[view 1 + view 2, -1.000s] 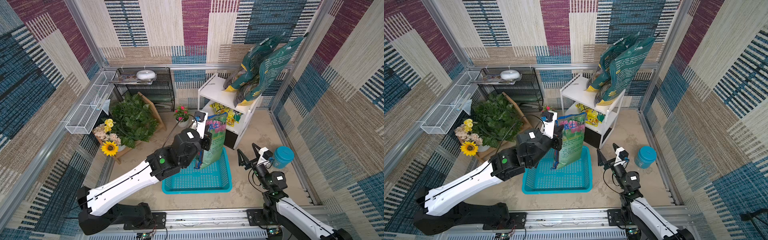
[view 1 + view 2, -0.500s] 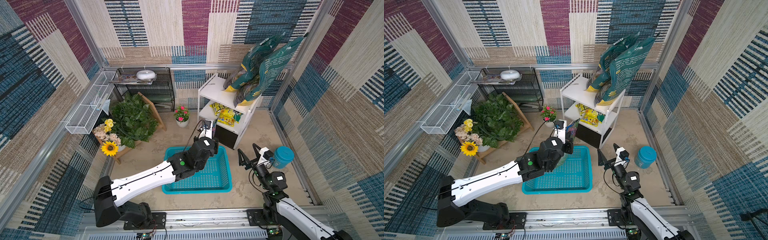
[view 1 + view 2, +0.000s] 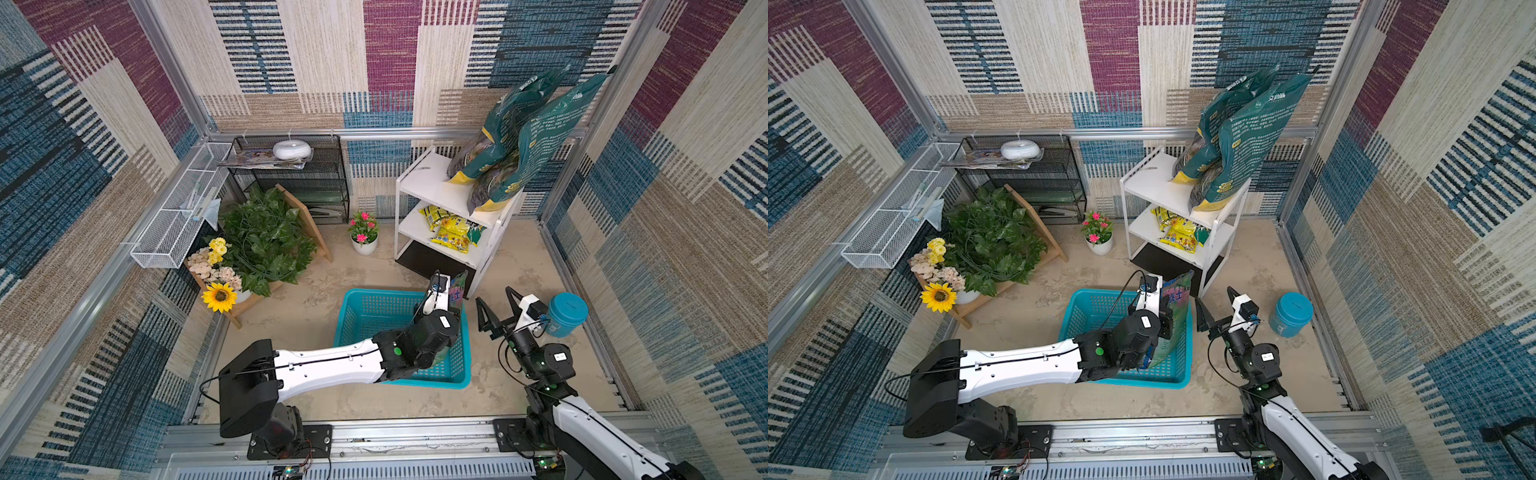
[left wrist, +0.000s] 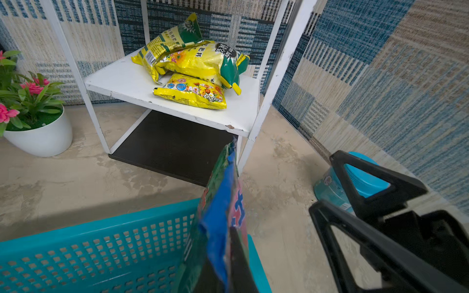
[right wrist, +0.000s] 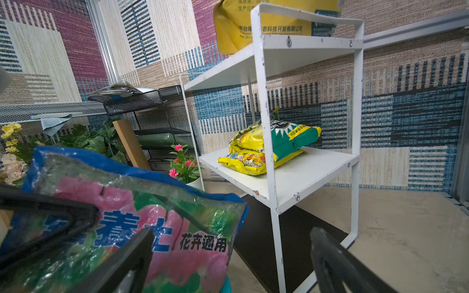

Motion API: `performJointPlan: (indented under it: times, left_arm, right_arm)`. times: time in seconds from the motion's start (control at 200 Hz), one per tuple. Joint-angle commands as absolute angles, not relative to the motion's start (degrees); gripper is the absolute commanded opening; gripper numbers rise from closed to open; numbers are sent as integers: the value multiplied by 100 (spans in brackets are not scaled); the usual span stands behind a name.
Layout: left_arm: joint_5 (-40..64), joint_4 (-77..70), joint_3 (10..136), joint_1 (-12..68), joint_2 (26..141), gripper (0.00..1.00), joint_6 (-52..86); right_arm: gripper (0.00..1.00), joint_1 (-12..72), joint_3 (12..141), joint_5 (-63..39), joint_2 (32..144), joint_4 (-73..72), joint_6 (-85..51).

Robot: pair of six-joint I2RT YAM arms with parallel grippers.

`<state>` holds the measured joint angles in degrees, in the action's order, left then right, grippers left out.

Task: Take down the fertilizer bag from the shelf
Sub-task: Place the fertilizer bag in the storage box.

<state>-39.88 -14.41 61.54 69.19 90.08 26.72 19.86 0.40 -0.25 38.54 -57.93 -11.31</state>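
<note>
fertilizer bag [image 3: 1177, 316] upright in basket [image 3: 1096, 309] corner

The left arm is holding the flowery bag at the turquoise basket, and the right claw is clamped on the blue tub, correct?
Not quite. The right gripper is open and empty; the blue tub stands beside it, untouched, as both top views show. The rest holds: the left gripper grips the flowery bag at the turquoise basket.
</note>
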Motion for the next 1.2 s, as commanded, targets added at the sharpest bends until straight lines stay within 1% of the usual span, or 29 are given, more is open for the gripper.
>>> performJointPlan:
  times: [0.0, 0.215, 0.331, 0.471, 0.636, 0.751, 0.851, 0.952, 1.087, 1.197]
  left_arm:
    - [-4374, -2796, 5901, 7050, 9112, 0, 2805]
    - [-4658, -4425, 5336, 7374, 9339, 0, 2526]
    - [-4775, -5379, 5294, 7511, 9512, 0, 1831]
    - [-5220, -5416, 5711, 7489, 9610, 0, 1020]
    - [-5169, -5670, 5950, 7299, 9835, 0, 508]
    - [-4992, -5642, 6027, 7119, 9954, 0, 536]
    - [-4828, -6151, 5826, 7093, 10090, 0, 532]
    - [-4680, -6482, 5493, 7106, 10231, 0, 1090]
    - [-5089, -6696, 5314, 7304, 10575, 0, 1693]
    - [-5362, -6969, 5394, 7540, 10902, 0, 1686]
  right_arm:
    - [99, 1994, -646, 31, 3791, -5810, -1160]
    - [99, 1992, -702, 53, 3657, -5792, -1173]
    - [100, 1993, -702, 45, 3639, -5786, -1172]
    - [100, 1989, -703, 44, 3625, -5774, -1180]
    - [99, 1995, -712, 44, 3612, -5766, -1173]
    - [99, 1995, -712, 44, 3612, -5761, -1168]
    - [99, 1994, -712, 44, 3612, -5765, -1169]
    - [99, 1995, -712, 44, 3612, -5766, -1167]
    - [99, 1993, -712, 35, 3604, -5766, -1170]
    - [99, 1995, -712, 31, 3604, -5758, -1172]
